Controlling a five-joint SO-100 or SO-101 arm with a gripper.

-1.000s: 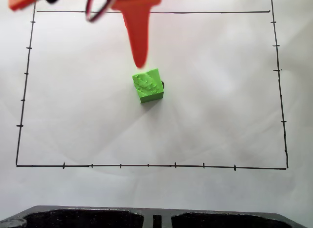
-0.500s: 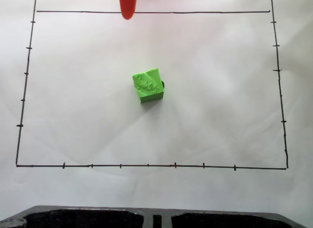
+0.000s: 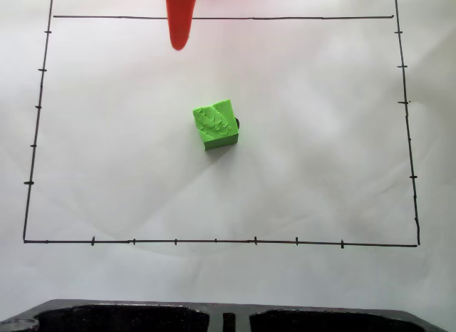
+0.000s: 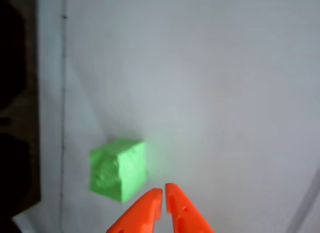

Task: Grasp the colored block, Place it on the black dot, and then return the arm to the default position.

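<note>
The neon-green colored block [image 3: 215, 123] rests on the white paper near the middle of the drawn rectangle. A sliver of the black dot [image 3: 236, 122] peeks out at the block's right edge, the rest hidden under it. The orange arm's gripper [image 3: 178, 41] reaches in from the top edge, well above and left of the block and apart from it. In the wrist view the block [image 4: 117, 169] lies left of the gripper [image 4: 163, 192]. The two orange fingertips [image 4: 150, 200] are almost touching with nothing between them.
Thin black border lines with tick marks [image 3: 214, 241] frame the paper. A dark tray-like object [image 3: 228, 319] runs along the bottom edge of the fixed view, and a dark surface [image 4: 15, 93] lies at the left edge of the wrist view.
The arm has pulled back from just above the block toward the top edge, then its tip dipped slightly lower. The block has not moved.
</note>
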